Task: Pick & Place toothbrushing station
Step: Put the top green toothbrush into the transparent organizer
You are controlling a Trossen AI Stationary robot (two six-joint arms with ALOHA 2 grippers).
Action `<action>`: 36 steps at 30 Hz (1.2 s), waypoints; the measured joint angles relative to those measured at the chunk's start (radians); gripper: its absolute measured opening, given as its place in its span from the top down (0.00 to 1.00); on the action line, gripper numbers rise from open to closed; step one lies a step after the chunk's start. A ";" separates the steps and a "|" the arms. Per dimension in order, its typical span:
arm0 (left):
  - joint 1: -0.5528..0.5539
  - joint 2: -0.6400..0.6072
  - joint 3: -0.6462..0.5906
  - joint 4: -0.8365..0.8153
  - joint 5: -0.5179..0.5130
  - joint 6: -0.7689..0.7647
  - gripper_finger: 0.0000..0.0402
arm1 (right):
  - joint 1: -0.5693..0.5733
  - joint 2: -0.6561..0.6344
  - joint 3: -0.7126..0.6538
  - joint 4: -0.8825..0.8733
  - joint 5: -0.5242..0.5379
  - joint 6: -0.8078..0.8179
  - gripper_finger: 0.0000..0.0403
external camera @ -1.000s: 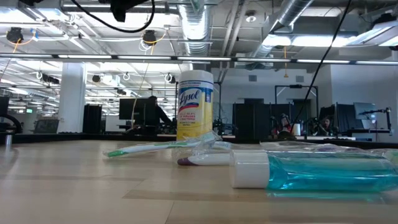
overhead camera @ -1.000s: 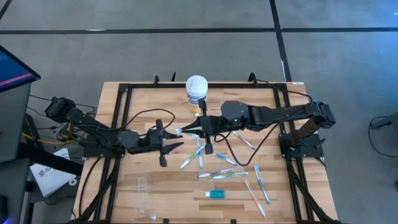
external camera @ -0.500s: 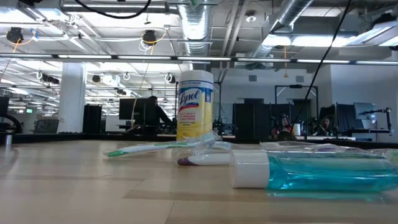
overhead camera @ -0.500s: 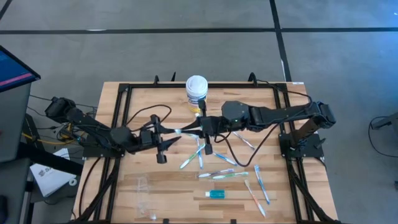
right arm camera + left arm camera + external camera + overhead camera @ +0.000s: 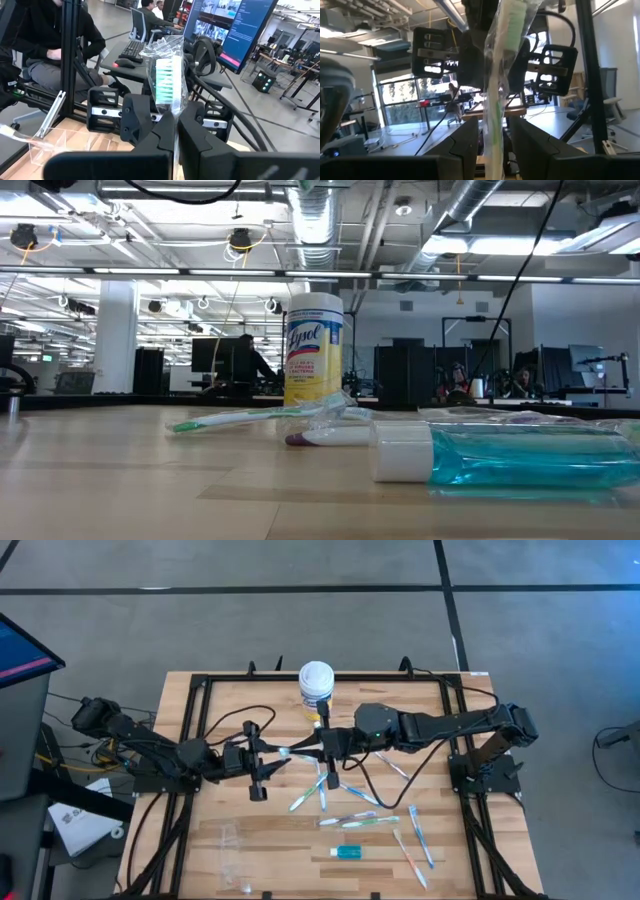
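Grippers meet over the middle of the table (image 5: 200,840). On the left, the left gripper (image 5: 262,753) sits around one end of a wrapped toothbrush (image 5: 296,751). I cannot tell if it is squeezing the brush or only close to it. The brush hangs in the air between the two arms, up off the wood. On the right, the right gripper (image 5: 322,746) is pressed tight together, pinching the clear wrapper near the bristles.

I think the brush is very light and thin. Its handle looks stiff, but the wrapper is soft, crinkly and slippery, so it could slide out. The best place to hold is the hard handle, not the loose wrapper.

More toothbrushes (image 5: 320,790) lie on the table, with a toothpaste tube (image 5: 349,852) closer to the front edge.
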 joint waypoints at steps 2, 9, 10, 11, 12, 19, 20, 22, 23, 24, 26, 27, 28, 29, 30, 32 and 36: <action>0.011 0.000 0.000 0.002 0.026 -0.005 0.74 | 0.000 0.000 0.000 0.002 0.000 0.000 1.00; 0.079 0.000 0.000 0.010 0.099 -0.080 0.74 | -0.001 0.000 0.000 0.002 0.000 0.000 1.00; 0.089 0.000 0.000 0.009 0.122 -0.097 0.74 | -0.001 0.000 0.000 0.002 0.000 0.000 1.00; 0.099 0.000 0.000 0.011 0.145 -0.107 0.74 | -0.001 0.000 0.000 0.002 0.000 0.000 1.00; 0.106 0.000 0.000 0.018 0.169 -0.121 0.74 | -0.001 0.000 0.000 0.002 0.000 0.000 1.00; 0.124 0.008 0.000 0.054 0.215 -0.127 0.74 | -0.001 0.000 0.000 0.000 0.000 0.000 1.00; 0.125 0.014 0.001 0.054 0.216 -0.128 0.74 | -0.002 0.000 0.000 0.000 0.000 0.000 1.00; 0.125 0.032 0.001 0.056 0.216 -0.128 0.74 | -0.003 0.000 0.000 0.000 0.000 0.000 1.00; 0.125 0.042 0.002 0.062 0.216 -0.128 0.74 | -0.004 0.000 0.000 0.000 0.000 0.000 1.00; 0.125 0.051 0.003 0.068 0.216 -0.128 0.74 | -0.007 0.000 0.000 0.000 0.000 0.000 1.00; 0.125 0.062 0.003 0.097 0.228 -0.128 0.74 | -0.010 0.000 0.000 0.000 0.000 0.000 1.00; 0.125 0.064 0.004 0.111 0.233 -0.128 0.74 | -0.010 0.000 0.000 -0.002 0.000 0.000 1.00; 0.125 0.064 0.004 0.116 0.233 -0.128 0.74 | -0.011 0.000 0.000 -0.004 0.000 0.000 1.00; 0.125 0.064 0.004 0.119 0.233 -0.128 0.74 | -0.011 0.000 0.000 -0.004 0.000 0.000 1.00; 0.125 0.064 0.004 0.122 0.233 -0.128 0.74 | -0.011 0.000 0.000 -0.006 0.000 0.000 1.00; 0.125 0.065 0.004 0.132 0.233 -0.127 0.74 | -0.011 0.000 0.000 -0.007 0.000 0.000 1.00; 0.125 0.075 0.005 0.136 0.233 -0.126 0.74 | -0.011 0.000 0.000 -0.007 0.000 0.000 1.00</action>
